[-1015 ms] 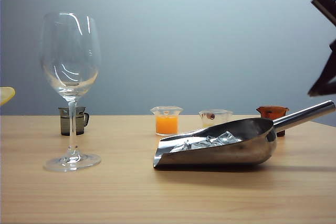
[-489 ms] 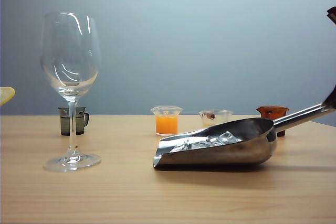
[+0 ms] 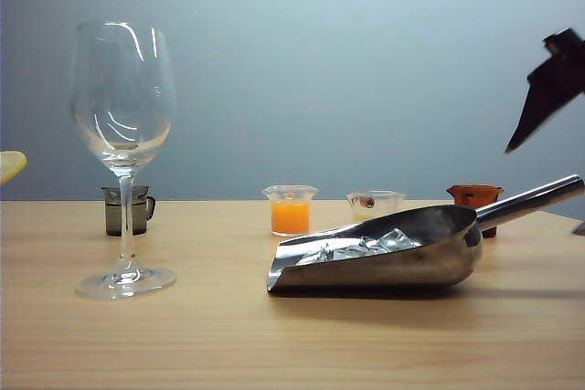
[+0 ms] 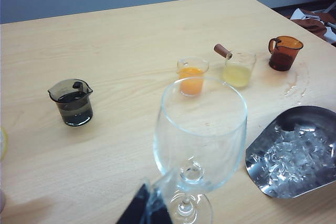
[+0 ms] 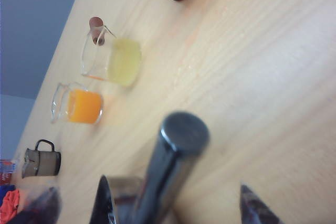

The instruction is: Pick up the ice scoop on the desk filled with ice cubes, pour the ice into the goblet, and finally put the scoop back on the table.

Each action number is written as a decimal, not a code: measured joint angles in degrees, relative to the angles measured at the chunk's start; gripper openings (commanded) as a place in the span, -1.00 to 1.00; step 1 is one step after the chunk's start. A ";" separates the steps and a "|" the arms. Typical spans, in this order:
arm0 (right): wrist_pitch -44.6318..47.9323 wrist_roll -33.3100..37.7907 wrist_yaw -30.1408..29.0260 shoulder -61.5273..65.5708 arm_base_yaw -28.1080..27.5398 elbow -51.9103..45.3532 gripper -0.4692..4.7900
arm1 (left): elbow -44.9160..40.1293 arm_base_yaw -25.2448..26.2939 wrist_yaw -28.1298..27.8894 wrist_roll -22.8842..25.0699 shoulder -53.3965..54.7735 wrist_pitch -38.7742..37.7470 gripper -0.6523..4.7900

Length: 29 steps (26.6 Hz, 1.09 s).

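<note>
Versus half a second back: my right gripper (image 3: 551, 87) had opened at the frame's right edge, where it sat low by the handle's tip. Its fingers now stood above and below that tip, clear of it. Scoop (image 3: 384, 258) and goblet (image 3: 123, 152) hadn't shifted.

Right wrist view: its fingers (image 5: 251, 208) stood wide apart either side of the handle's end, touching nothing.

Left gripper (image 4: 143, 209): only one dark tip showed, close by the goblet's bowl. Couldn't tell if it was apart or together.

The scoop lay flat on the desk (image 3: 201, 344), ice (image 3: 361, 246) in the trough, mouth toward 9 o'clock, handle rising toward 2 o'clock to the frame edge. The goblet stood upright and empty, well apart at the scoop's 9 o'clock.

Room: bare desk between goblet and scoop, and along the whole near edge. Tighter at the scoop's 12 o'clock: orange beaker (image 3: 291, 212), pale beaker (image 3: 375, 203), and a brown cup (image 3: 474, 200) just behind the handle. A dark mug (image 3: 128, 211) sat behind the goblet's stem.
</note>
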 measured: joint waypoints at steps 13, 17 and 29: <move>23.23 1.81 0.17 19.74 0.02 0.11 -0.11 | 0.00 0.00 0.13 0.00 0.00 -0.02 -0.78; 23.28 1.99 1.31 19.89 0.02 0.11 -0.28 | 0.00 0.00 0.13 0.00 0.00 -0.02 -0.78; 25.20 6.05 3.89 20.13 0.00 0.48 -0.84 | 0.00 0.00 0.13 0.00 0.02 -0.02 -0.78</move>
